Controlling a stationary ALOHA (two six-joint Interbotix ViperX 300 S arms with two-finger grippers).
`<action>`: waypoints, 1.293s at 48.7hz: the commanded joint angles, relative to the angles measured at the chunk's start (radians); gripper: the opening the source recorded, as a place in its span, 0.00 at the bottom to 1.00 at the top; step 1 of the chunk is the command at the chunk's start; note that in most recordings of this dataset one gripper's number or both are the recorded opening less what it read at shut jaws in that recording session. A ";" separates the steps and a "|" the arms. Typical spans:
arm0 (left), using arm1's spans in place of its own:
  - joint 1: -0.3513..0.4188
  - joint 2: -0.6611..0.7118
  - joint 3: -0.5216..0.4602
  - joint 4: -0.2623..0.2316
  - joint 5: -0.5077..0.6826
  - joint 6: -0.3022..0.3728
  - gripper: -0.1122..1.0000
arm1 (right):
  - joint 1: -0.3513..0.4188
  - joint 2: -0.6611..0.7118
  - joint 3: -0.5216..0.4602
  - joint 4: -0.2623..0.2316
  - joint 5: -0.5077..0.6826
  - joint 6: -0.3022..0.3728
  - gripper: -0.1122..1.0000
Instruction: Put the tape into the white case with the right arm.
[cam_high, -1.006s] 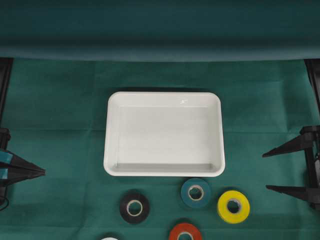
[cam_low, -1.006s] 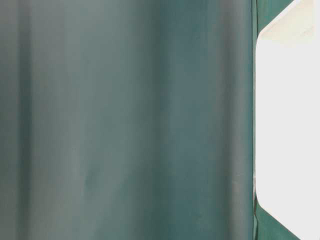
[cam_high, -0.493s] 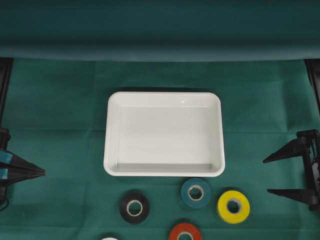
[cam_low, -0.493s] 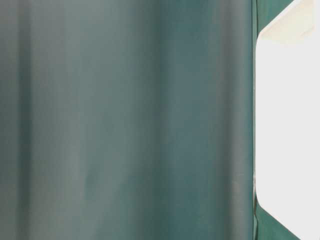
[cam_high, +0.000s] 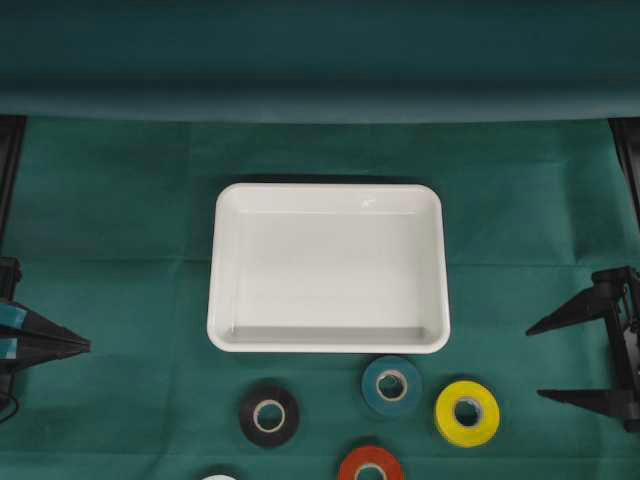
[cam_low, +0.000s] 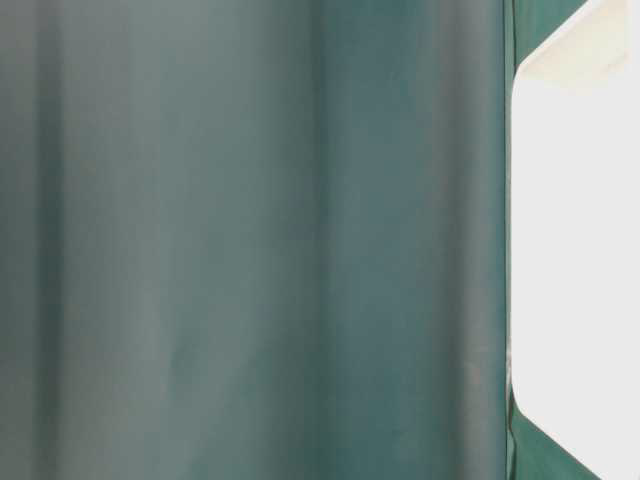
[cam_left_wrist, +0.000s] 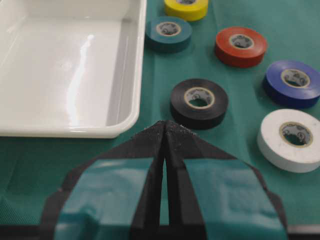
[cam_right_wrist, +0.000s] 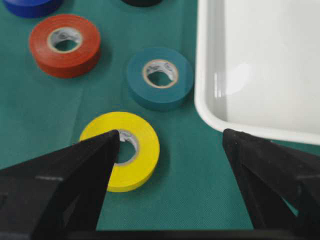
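- Sitting on green worktop (cam_high: 120, 220), case (cam_high: 328, 268) held nothing.
- Tapes lay just below case: black (cam_high: 269, 414), teal (cam_high: 392, 385), yellow (cam_high: 467, 412), red (cam_high: 371, 465); blue (cam_left_wrist: 292, 83) & white (cam_left_wrist: 291, 139) seen in left wrist view.
- Right claw (cam_high: 535, 362) stood wide open at right edge, w/ nothing in it, near yellow roll.
- Left claw (cam_high: 85, 345) was closed, tips together, empty.

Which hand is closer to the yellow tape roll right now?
Right. The right hand sits open just beside the yellow tape roll at the table's right edge; the left hand, shut, is far across at the left edge.
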 joint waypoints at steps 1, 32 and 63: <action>0.000 0.008 -0.012 -0.002 -0.005 0.000 0.10 | 0.017 0.009 -0.020 -0.011 -0.009 0.000 0.88; -0.002 0.008 -0.015 -0.002 -0.005 0.000 0.10 | 0.038 0.202 -0.069 -0.026 -0.137 -0.002 0.83; 0.000 0.006 -0.012 -0.002 -0.005 0.000 0.10 | 0.044 0.580 -0.268 -0.037 -0.215 -0.002 0.83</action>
